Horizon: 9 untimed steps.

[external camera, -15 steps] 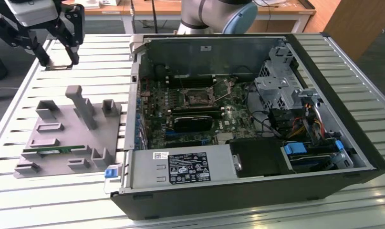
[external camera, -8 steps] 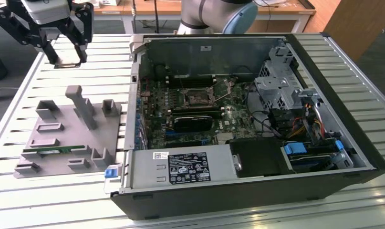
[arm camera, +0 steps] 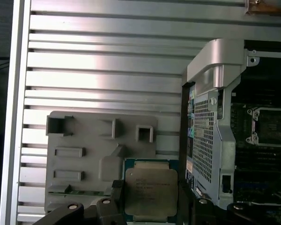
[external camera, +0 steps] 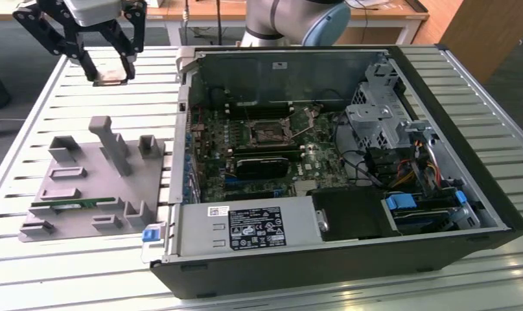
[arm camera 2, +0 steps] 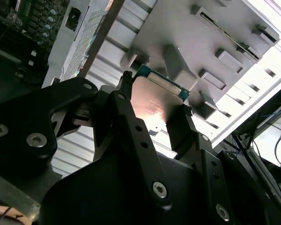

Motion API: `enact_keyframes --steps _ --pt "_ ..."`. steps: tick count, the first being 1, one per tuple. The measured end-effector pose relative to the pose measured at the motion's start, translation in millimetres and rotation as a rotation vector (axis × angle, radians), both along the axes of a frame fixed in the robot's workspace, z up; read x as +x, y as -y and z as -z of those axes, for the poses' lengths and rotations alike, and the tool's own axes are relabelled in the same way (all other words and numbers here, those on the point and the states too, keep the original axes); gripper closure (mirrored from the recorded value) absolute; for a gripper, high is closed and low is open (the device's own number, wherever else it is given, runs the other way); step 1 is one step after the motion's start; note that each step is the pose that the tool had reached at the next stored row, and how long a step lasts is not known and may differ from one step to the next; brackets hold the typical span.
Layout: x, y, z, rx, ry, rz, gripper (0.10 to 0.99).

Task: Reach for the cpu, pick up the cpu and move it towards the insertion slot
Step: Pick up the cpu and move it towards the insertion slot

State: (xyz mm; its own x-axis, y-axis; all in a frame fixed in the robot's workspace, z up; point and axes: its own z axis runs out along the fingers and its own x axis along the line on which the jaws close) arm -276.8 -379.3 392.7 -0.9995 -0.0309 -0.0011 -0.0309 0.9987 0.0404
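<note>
Cpu lifted, not yet at the slot.

The fingers (arm camera: 150,206) are closed on the cpu (arm camera: 151,191), held in the air above the table (external camera: 71,97), with the slot (external camera: 268,132) in the open case toward four o'clock in the exterior view; the carry across remains.

Lower edge of the cpu (arm camera: 151,194) behind the claw (arm camera: 150,206); insertion slot (arm camera: 270,125) cut by the frame edge.

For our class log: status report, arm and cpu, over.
Claw shut on cpu, raised above grey fixture tray. Insertion slot open, unoccupied. Computer case wall between them.
</note>
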Motion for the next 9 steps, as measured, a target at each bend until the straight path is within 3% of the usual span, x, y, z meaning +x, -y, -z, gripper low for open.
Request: enact_keyframes --steps 9 --pt "24.9 -13.0 1.9 0.0 -0.0001 0.0 0.541"
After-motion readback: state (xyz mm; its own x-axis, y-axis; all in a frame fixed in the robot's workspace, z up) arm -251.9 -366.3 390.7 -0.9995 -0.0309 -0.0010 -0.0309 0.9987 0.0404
